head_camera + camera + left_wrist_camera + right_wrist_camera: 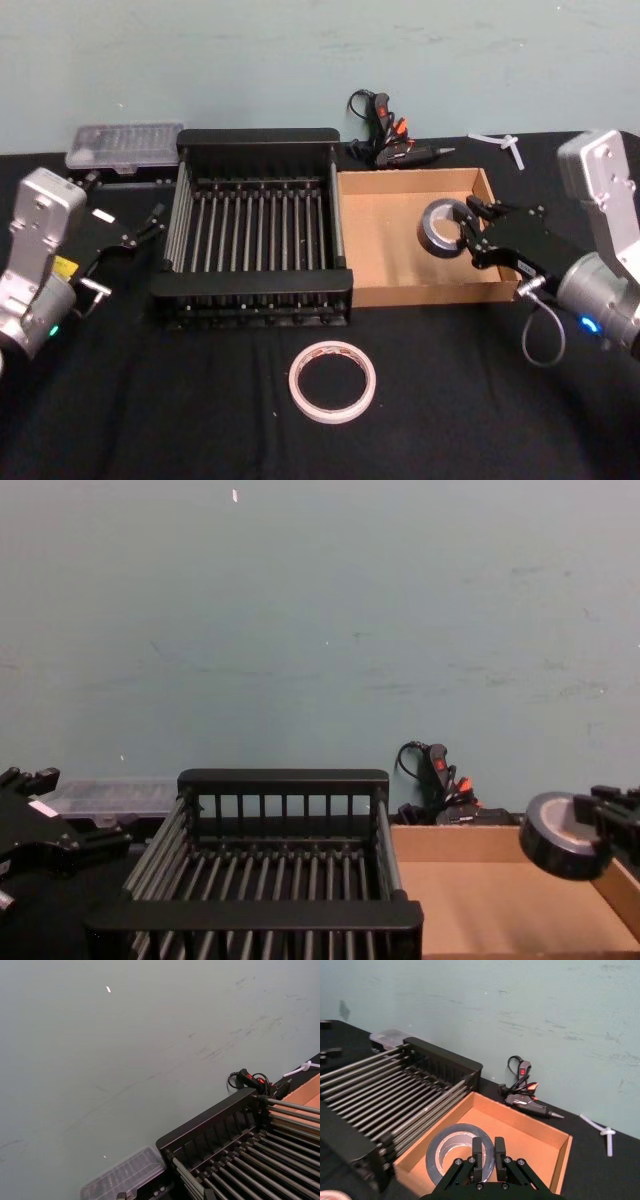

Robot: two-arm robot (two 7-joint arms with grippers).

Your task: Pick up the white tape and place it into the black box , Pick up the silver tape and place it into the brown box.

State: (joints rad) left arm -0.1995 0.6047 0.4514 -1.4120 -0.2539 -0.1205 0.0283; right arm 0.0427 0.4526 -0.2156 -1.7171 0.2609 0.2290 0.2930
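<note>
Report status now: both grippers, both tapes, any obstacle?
Right gripper shut on silver tape, held above brown box. Left gripper open, idle beside black box. White tape on table. No obstacle.

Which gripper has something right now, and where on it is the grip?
The right gripper holds the silver tape by its ring wall, above the brown box. The left gripper holds nothing.

A flat white roll of tape [333, 381] is lying on the table, in front of the black slatted plastic crate [255, 229]. Just beside the crate is sitting a shallow tan cardboard tray [392, 237]; a grey-silver duct tape roll [442, 227] is hanging tilted above it.
</note>
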